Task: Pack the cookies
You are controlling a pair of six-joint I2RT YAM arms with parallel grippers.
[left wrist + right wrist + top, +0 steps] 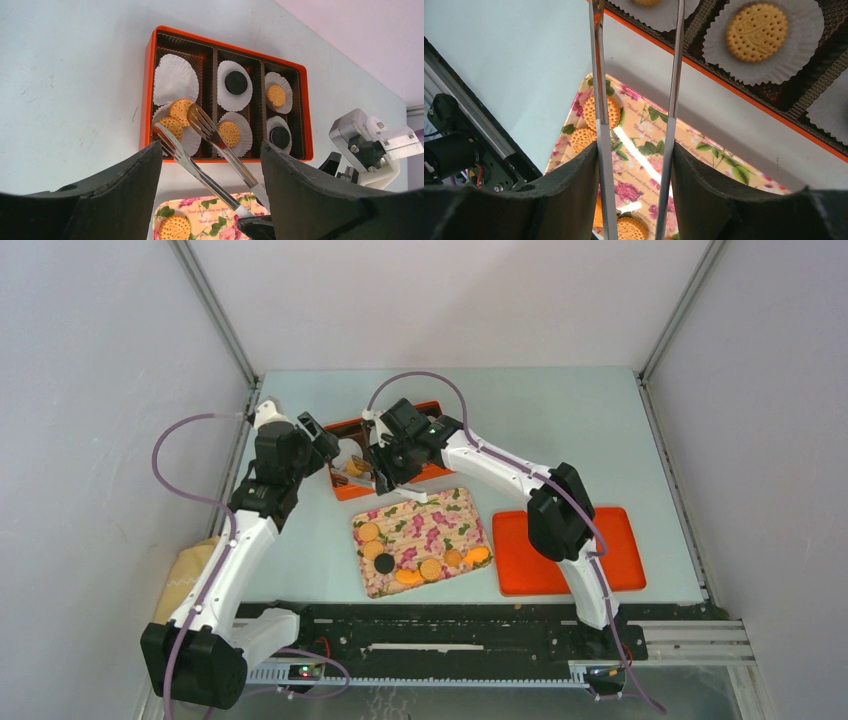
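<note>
Over the orange box point(149, 90), the right pincer point(636, 170) clasps steel tongs point(212, 142), tips parted above two cookies point(180, 110), seemingly to seat them; the left pincer point(210, 192) hangs released.

Bright, even light, soft shadows

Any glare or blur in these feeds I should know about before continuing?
Right wrist view: a white glare streak crosses the floral-patterned rectangular tray, washing out some print; the near black fingers are soft. Left wrist view: the orange compartmented box is sharp, the fingers blurred. Top view: even light, faint shadows.
</note>
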